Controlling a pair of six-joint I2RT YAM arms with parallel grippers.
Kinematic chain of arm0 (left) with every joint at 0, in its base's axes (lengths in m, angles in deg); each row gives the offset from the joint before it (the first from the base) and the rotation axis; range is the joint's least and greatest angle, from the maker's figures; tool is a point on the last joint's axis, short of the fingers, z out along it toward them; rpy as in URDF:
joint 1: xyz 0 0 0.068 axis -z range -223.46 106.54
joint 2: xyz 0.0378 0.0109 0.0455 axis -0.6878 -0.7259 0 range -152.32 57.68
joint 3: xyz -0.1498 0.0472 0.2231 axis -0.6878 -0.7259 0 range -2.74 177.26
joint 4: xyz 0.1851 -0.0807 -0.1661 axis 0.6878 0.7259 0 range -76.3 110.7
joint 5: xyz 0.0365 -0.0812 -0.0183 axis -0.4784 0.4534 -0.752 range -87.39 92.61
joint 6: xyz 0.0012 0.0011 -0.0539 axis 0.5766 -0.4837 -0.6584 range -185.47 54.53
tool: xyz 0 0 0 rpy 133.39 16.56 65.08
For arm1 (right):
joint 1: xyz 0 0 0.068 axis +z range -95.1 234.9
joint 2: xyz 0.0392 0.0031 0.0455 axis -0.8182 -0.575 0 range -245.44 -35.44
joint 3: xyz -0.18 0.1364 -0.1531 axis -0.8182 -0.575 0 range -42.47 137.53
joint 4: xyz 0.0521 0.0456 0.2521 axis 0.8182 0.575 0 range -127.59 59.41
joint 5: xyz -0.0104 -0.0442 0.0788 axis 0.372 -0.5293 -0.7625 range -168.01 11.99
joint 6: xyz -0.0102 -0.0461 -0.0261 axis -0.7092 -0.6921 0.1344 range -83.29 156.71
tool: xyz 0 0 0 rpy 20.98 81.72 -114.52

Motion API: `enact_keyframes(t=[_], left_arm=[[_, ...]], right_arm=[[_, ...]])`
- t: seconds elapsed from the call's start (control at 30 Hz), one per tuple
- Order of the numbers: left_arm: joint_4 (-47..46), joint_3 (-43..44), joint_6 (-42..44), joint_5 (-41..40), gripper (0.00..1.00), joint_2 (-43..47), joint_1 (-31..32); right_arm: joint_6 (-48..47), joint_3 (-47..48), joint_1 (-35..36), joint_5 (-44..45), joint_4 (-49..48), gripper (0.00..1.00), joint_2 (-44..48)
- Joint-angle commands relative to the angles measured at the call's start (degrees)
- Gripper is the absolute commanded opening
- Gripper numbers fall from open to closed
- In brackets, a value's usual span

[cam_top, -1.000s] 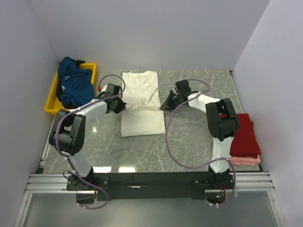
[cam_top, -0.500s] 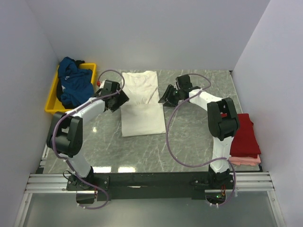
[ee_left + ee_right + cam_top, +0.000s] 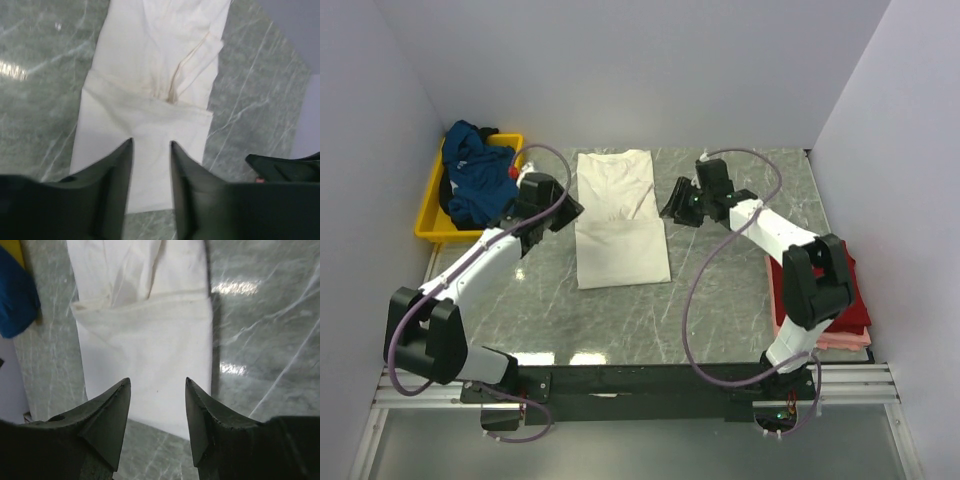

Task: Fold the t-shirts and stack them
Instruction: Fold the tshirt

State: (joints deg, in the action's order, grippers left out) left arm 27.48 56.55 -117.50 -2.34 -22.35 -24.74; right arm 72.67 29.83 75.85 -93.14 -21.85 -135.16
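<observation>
End effectors lifted; tray near t-shirt

Left arm and right arm: white link shells with black joints. A purple cable loops along each. Jaws are matte black, tapered wedges

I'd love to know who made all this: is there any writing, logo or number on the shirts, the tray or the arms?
None can be read in any view.
The cream-white t-shirt, dark teal-blue t-shirt, red t-shirt and pale pink t-shirt show no print.
The yellow tray, left arm and right arm show no legible label.
</observation>
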Motion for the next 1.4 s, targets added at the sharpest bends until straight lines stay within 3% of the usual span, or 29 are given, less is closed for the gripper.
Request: enact_keyframes(t=[0.0,0.2,0.3,0.8,0.97,1.07,1.2,1.37], left_arm=[[-1.82,-5.14,-1.23,1.88,0.36,2.59,2.81],[-3.32,-11.38,-3.87,1.09,0.12,2.77,7.91],[-4.11,-14.1,-4.48,0.82,0.07,2.77,8.7],[-6.13,-21.41,-5.1,-2.08,0.01,-2.32,8.79],[-5.26,-22.99,-5.45,-2.43,0.01,-1.19,8.79],[-3.5,-23.25,-5.45,-2.78,0.07,2.06,8.79],[-1.39,-23.95,-5.89,-2.7,0.24,7.25,8.79],[0.73,-27.29,-7.47,-3.84,0.34,11.2,8.79]], right_arm=[[-3.18,-3.82,3.13,4.06,-2.83,0.55,4.1],[-4.32,-8.21,6.73,4.06,-1.68,0.5,3.48],[-3.01,-12.69,8.14,5.9,-3.7,0.5,4.62],[-1.6,-24.39,10.78,10.65,-6.52,0.46,6.65],[-1.43,-26.06,10.78,10.92,-6.34,0.43,7.7],[-0.99,-26.32,10.78,9.78,-6.17,0.4,8.14],[-0.37,-27.46,11.04,8.81,-6.6,0.39,8.84],[0.42,-28.96,11.39,7.49,-7.75,0.39,9.46]])
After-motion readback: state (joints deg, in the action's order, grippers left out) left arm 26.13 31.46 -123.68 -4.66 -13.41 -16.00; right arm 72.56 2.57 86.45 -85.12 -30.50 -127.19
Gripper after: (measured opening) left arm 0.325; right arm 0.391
